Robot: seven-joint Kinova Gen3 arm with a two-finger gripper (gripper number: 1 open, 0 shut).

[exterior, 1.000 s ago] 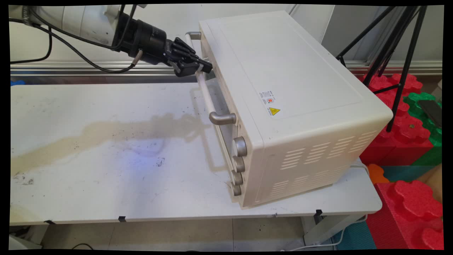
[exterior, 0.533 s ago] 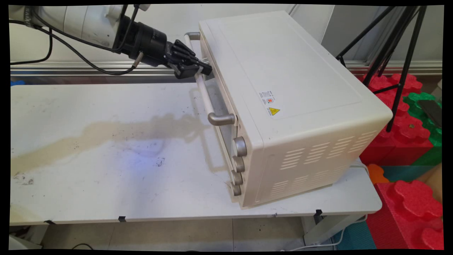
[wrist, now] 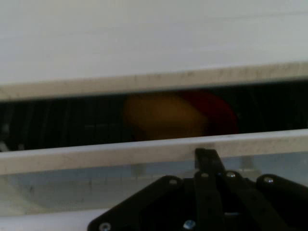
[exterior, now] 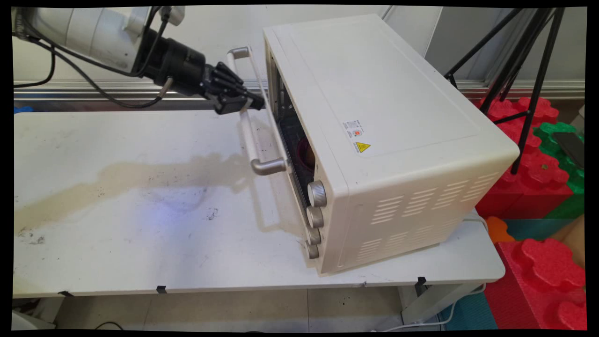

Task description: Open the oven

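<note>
Black gripper [exterior: 247,104]: two shut fingers hooked behind the white bar handle [exterior: 250,135] of the cream toaster oven's glass door [exterior: 273,140].
Handle axis: runs toward the camera, crosswise to the hand.
Door: ajar, top edge tilted outward; oven [exterior: 383,121] lies just right of the hand.
Inside: something yellow and red [wrist: 178,115], blurred.

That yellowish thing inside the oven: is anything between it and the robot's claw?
Partly. The end effector is shut and hooked behind the door handle, and the oven door is only tilted part-way open. The yellowish thing shows through the gap above the door's top edge; the door's lower part stands between them.
</note>
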